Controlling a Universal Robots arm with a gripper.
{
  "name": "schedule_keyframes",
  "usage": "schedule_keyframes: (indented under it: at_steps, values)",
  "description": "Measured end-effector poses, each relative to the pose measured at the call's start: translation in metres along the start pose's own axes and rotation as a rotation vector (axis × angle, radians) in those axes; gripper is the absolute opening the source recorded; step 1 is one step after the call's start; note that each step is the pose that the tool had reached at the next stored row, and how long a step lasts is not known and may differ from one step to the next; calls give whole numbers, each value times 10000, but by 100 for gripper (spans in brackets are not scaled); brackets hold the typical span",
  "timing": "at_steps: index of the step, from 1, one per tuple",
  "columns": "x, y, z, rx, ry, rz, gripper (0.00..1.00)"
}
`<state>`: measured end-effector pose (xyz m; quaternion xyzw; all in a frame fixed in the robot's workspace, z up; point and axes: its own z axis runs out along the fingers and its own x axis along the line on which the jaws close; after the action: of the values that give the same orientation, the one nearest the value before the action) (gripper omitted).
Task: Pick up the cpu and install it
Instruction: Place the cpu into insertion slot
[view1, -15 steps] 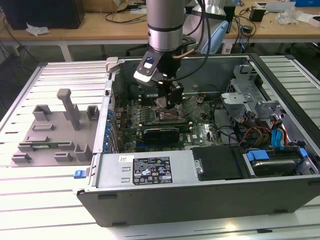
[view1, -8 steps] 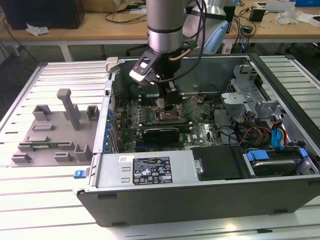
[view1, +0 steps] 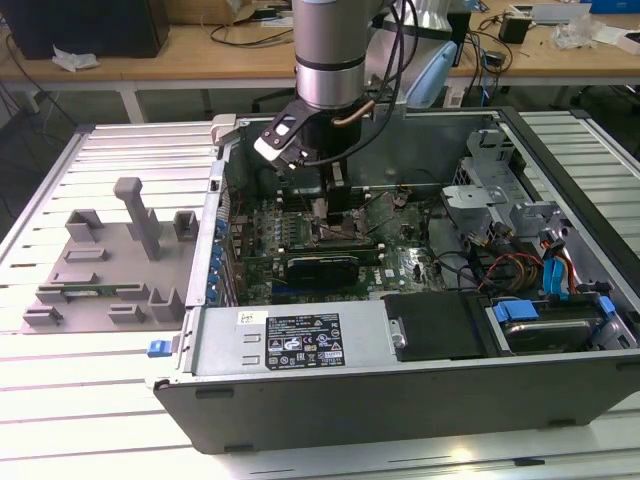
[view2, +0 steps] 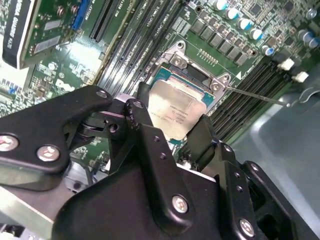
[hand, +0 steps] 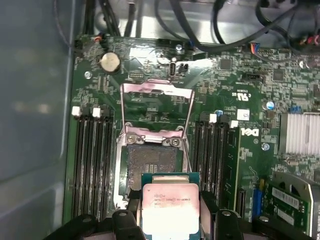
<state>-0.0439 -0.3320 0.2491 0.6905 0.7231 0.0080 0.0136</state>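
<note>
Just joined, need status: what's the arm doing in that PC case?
The gripper is shut on the cpu, holding it inside the open computer case right at the motherboard socket. The socket's load plate is flipped up, its contacts are bare, and the cpu isn't seated yet.

Open computer case (view1: 400, 400), grey fixture blocks (view1: 140, 220) beside it, wooden desk (view1: 180, 66) behind

Entry one: flat square silver-topped cpu (hand: 170, 212). You lose its near edge past the frame in the first wrist view; in the second wrist view the black metal claw (view2: 170, 125) gripping it covers its nearer half. Entry two: open metal-framed square socket (hand: 150, 160), partly hidden beneath the cpu. Lid print: too small to read.
</note>
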Motion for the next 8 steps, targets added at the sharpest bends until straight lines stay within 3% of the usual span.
schedule_keyframes:
  at_steps: [8]
  values:
    - [75,48,58,3,-8,131,55]
